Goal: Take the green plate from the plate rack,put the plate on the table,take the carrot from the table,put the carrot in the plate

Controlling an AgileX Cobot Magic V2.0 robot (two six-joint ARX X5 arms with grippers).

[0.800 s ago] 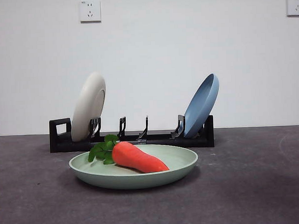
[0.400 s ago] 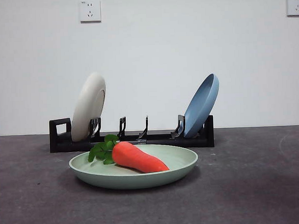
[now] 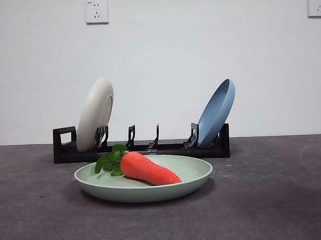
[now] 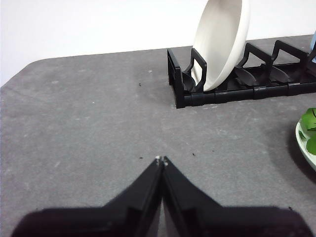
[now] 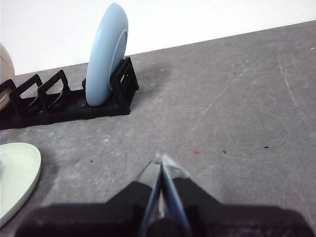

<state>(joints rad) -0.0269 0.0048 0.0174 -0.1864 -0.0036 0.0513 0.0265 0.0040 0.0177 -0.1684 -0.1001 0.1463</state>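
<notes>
The green plate [image 3: 144,185] sat flat on the table [image 3: 269,200], just in front of the plate rack [image 3: 140,148], with the carrot [image 3: 148,168] lying in it, leaves toward ten o'clock. The left gripper [image 4: 161,160] and right gripper [image 5: 160,159] hung over bare table with jaws pressed together, gripping nothing

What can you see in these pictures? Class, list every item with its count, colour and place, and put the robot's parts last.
green plate: one, pale green, flat on the table in front of the rack
carrot: one, orange, in the green plate
plate rack: one, black, behind the green plate
cream plate: one, leaning at the rack's loop end
blue plate: one, leaning at the other end
wall sockets: two, white
table: dark grey
left gripper: black, shut, above the table
right gripper: black, shut, above the table
</notes>
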